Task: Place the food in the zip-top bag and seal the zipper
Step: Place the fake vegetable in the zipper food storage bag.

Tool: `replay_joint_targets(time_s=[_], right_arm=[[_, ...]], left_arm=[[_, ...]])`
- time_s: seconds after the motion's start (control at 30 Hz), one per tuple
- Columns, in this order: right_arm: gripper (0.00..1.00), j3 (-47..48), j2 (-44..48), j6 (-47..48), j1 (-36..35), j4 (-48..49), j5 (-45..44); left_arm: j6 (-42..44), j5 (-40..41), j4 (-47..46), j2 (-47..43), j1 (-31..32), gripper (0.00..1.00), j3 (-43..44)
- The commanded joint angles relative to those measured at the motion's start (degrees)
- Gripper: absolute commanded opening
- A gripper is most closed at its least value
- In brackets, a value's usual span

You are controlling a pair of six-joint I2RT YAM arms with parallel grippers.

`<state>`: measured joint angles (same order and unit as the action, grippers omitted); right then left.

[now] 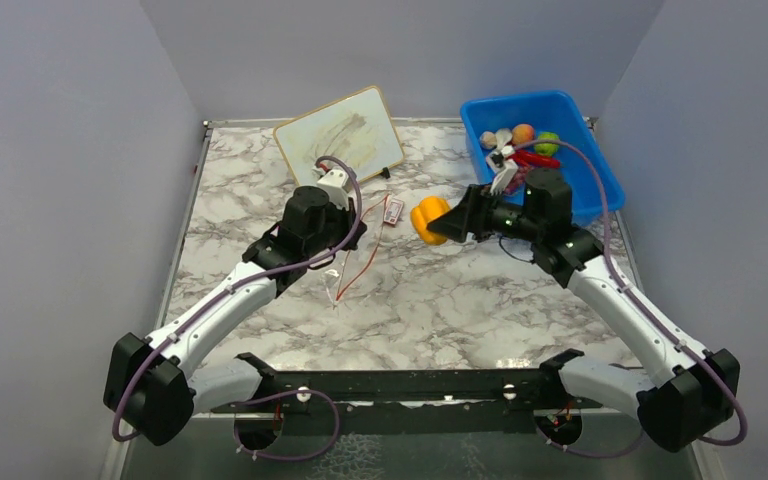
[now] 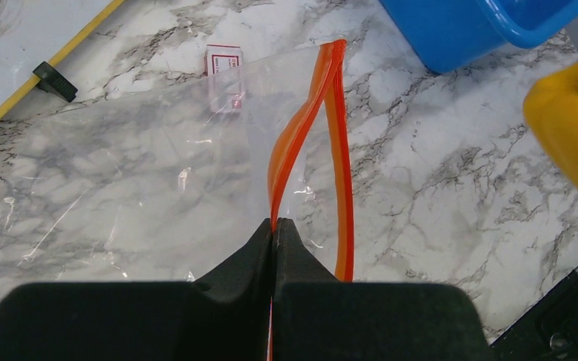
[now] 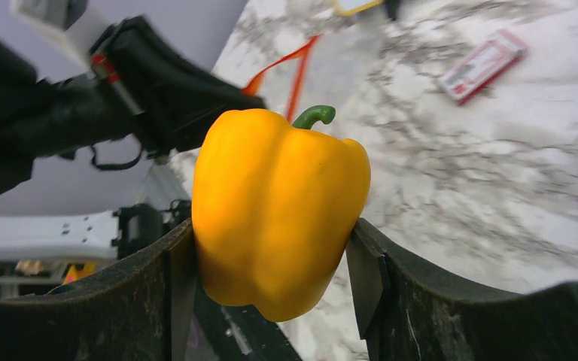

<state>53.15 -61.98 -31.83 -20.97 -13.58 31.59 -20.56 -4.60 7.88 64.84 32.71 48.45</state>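
Note:
My left gripper [image 2: 275, 222] is shut on one lip of the red-orange zipper [image 2: 330, 98] of the clear zip-top bag [image 2: 143, 158], which is held up over the marble table. The other lip bows away to the right, so the mouth gapes. My right gripper [image 3: 271, 259] is shut on the orange-yellow pepper [image 3: 278, 203] and holds it above the table, just right of the bag's mouth; the pepper also shows in the top view [image 1: 428, 218] and the left wrist view [image 2: 568, 135]. The remaining food, a peach fruit [image 1: 523, 133], green fruit [image 1: 548, 142], red chili [image 1: 535, 158] and mushroom [image 1: 489, 139], lies in the blue bin.
The blue bin [image 1: 570, 110] stands at the back right, behind my right arm. A small whiteboard [image 1: 340, 135] leans at the back centre. A red-and-white card [image 1: 393, 210] lies between the whiteboard and the bag. Grey walls enclose the table.

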Motion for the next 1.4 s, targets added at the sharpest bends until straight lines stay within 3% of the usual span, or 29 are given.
replay_joint_targets(time_s=[0.0, 0.33, 0.67, 1.0, 1.17, 1.37], right_arm=[[0.41, -0.5, -1.2, -5.4, -8.1, 7.1, 1.0], [0.41, -2.9, -7.2, -12.7, -18.4, 16.9, 0.0], [0.41, -3.3, -11.7, -10.3, -19.5, 9.6, -6.5], [0.41, -3.9, -12.8, -13.0, -19.7, 12.9, -4.8], [0.49, -2.2, -13.6, -14.3, -20.3, 10.7, -10.1], [0.65, 0.1, -14.3, -15.3, -20.3, 9.2, -11.4]], left_arm=[[-2.7, -2.2, -2.9, 0.4, 0.1, 0.0, 1.9], [-6.2, -6.5, -2.4, -2.5, 0.1, 0.0, 1.4], [-7.1, -9.3, -0.7, -7.7, 0.1, 0.0, 1.5], [-4.0, -15.3, -1.5, -7.8, 0.1, 0.0, 1.8], [-6.2, -16.0, -2.5, -7.3, 0.1, 0.0, 1.1], [-13.3, -15.3, -1.9, -7.4, 0.1, 0.0, 0.2]])
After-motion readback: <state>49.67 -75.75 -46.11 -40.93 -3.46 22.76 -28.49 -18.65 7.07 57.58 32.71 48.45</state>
